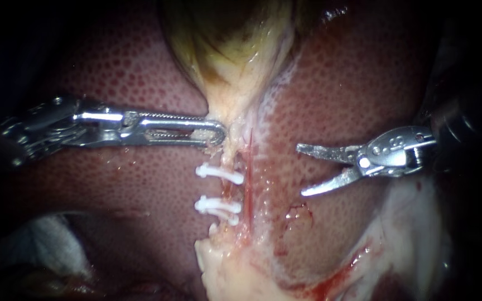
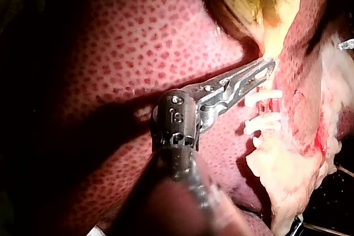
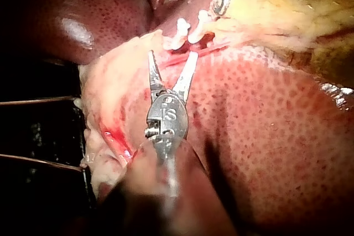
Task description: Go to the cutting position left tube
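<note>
Currently on record, endoscope view.

- Left instrument: enters from the left. Its jaws are clamped together on pale tissue at the neck of the gallbladder, just far of the clips.
- Right instrument: enters from the right. Its blade-like jaws are spread with nothing between them, over the liver and apart from the tubes.
- Left tube: pale, running near-to-far at scene centre. It bears a far clip and a near clip.
- Thin red tube: just right of the left tube.
- Step in hand, as judged: carry the spread jaws leftward to straddle the left tube in the gap between the two clips, square to it.
- Cautions: clear the red tube without catching it, touch neither clip, and hold the left instrument's grip steady.
</note>
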### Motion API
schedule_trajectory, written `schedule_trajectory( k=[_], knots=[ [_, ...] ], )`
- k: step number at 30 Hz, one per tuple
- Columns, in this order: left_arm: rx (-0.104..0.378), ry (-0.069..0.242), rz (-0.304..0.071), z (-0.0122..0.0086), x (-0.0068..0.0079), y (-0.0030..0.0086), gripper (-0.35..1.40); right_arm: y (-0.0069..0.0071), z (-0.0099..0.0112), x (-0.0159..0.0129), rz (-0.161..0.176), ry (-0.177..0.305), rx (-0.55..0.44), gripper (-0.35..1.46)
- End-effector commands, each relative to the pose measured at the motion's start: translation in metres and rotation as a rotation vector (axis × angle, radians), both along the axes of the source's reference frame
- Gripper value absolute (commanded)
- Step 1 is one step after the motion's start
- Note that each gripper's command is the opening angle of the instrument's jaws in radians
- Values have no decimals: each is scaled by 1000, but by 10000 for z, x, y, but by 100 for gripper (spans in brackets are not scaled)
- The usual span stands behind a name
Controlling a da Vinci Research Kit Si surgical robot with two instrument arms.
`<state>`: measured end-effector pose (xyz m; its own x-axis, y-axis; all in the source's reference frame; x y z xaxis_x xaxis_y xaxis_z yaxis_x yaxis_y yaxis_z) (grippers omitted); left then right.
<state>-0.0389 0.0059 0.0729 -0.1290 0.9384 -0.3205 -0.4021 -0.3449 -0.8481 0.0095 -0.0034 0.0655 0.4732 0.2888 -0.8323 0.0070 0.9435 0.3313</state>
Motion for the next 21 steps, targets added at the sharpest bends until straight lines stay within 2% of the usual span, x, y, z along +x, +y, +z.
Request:
schedule_trajectory(
  k=[1,4,7,11,14,17,21],
  knots=[
    [0,-1,1,-2,2,0,-35,0,0,0,0,0,0,143],
    [5,-6,5,-11,11,2,-35,0,0,0,-3,4,2,143],
    [9,-5,0,-29,25,8,-35,-1,1,2,-6,7,4,143],
    [13,-13,-25,-62,47,18,-35,-4,4,4,-13,15,6,143],
    [11,-22,-40,-84,58,23,-35,-4,5,5,-16,19,1,143],
    [1,-33,-47,-99,62,23,-35,-4,6,5,-17,21,3,143],
    [-4,-39,-52,-110,63,21,-35,-5,6,6,-17,23,8,143]
  ],
)
